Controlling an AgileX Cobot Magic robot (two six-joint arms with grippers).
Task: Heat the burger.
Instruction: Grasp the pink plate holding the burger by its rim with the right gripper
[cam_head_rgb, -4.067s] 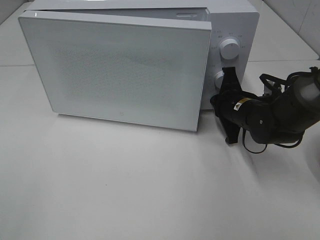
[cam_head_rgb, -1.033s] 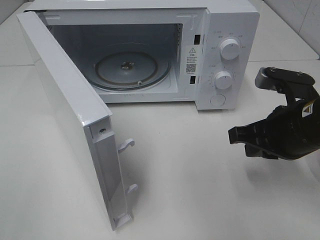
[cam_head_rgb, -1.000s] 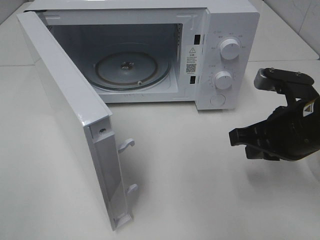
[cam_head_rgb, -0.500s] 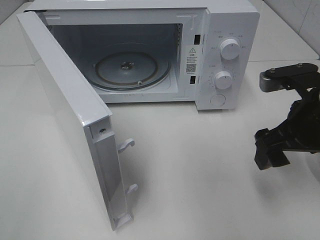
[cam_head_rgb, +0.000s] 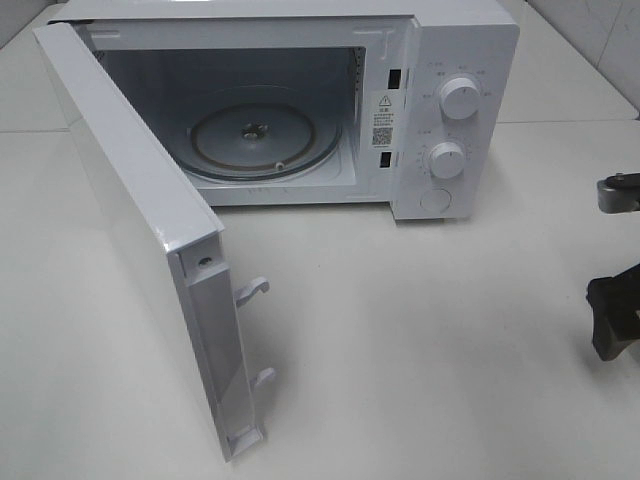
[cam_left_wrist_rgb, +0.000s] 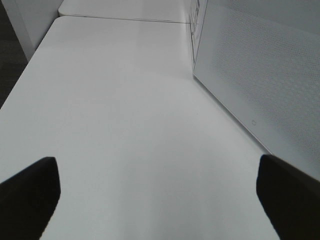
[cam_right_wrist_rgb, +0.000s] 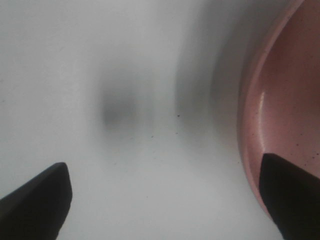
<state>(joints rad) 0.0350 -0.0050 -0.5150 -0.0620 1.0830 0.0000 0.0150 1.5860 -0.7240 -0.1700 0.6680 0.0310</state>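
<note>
The burger is out of view in every frame. The white microwave (cam_head_rgb: 455, 40) stands at the back with its door (cam_head_rgb: 140, 230) swung wide open to the left. Its glass turntable (cam_head_rgb: 265, 135) lies bare inside. In the right wrist view my right gripper (cam_right_wrist_rgb: 165, 200) is open and hangs low over the table beside the rim of a pink plate (cam_right_wrist_rgb: 280, 115). Only a dark part of that arm (cam_head_rgb: 612, 322) shows at the right edge of the exterior view. My left gripper (cam_left_wrist_rgb: 160, 200) is open over bare table, with the outer face of the door (cam_left_wrist_rgb: 260, 75) ahead of it.
Two knobs (cam_head_rgb: 459, 98) sit on the microwave's right panel. The open door's latch hooks (cam_head_rgb: 252, 290) stick out toward the middle of the white table (cam_head_rgb: 400, 360).
The door, nearly shut four seconds ago, now stands wide open. Over the last second my right arm has swung right, away from the microwave, almost out of the exterior view.
</note>
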